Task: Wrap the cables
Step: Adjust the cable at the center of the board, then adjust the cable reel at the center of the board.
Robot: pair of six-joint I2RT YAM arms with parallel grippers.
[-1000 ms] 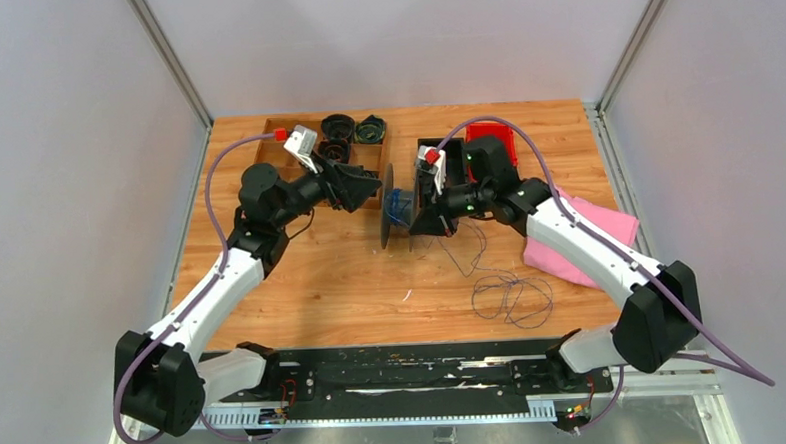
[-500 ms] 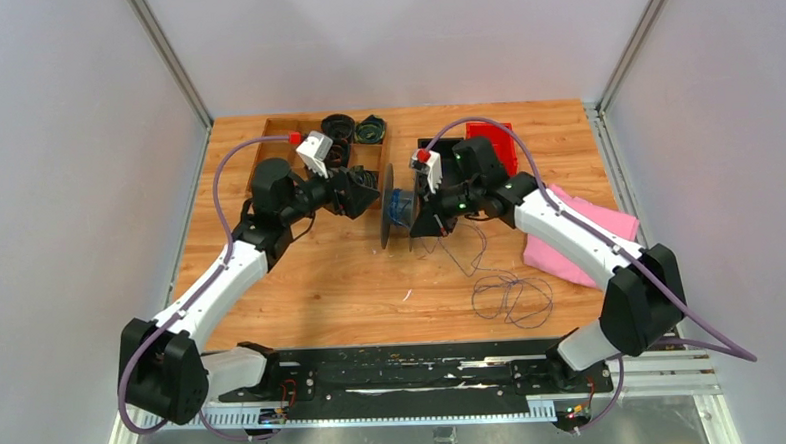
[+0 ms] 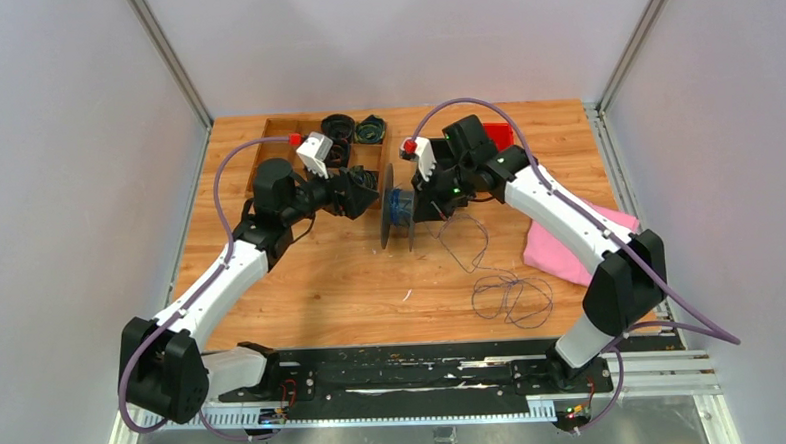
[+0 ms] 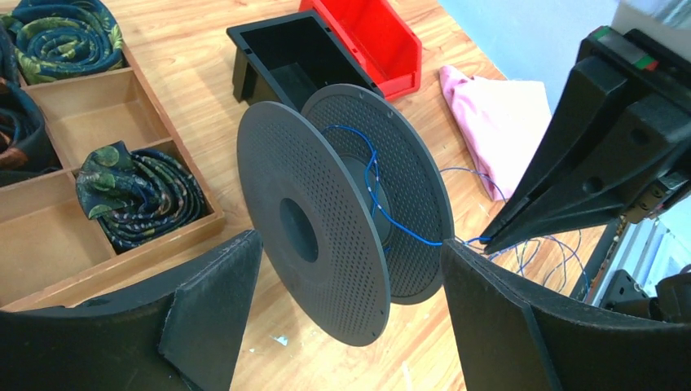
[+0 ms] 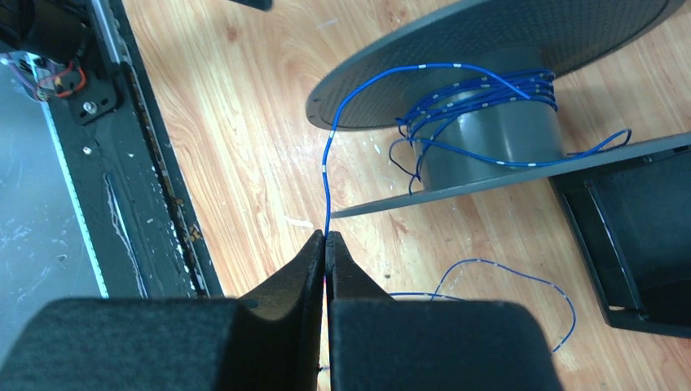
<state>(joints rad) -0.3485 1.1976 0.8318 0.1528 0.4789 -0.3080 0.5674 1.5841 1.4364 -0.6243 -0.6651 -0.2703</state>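
Right fingers (image 5: 303, 273) sit nearer the counter's far edge than before, pinched shut on the cable (image 5: 325, 187) just beside the spool (image 4: 342, 269). Left fingers (image 4: 213, 305) wide open, empty, facing spool.

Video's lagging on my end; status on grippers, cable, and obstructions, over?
Left gripper open, facing the grey spool. Right gripper shut on the blue cable, few turns wound, slack looped on table. Black bin close behind spool.
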